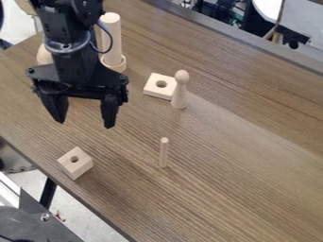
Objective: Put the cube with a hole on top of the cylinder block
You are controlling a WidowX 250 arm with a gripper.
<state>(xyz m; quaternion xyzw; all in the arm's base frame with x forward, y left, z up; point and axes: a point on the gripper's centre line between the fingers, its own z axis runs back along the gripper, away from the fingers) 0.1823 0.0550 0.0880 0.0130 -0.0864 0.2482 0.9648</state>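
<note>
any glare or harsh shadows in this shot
Camera view: a soft pale sheen crosses the table to the right of the pawn-shaped peg; no hard-edged shadow that I can make out beside the cube with a hole; the gripper looks nearly black against the wood.

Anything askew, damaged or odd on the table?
Nothing stands out. The cube sits hole up near the table's edge, the thin dowel and round-headed peg stand upright, and I see no damage.
</note>
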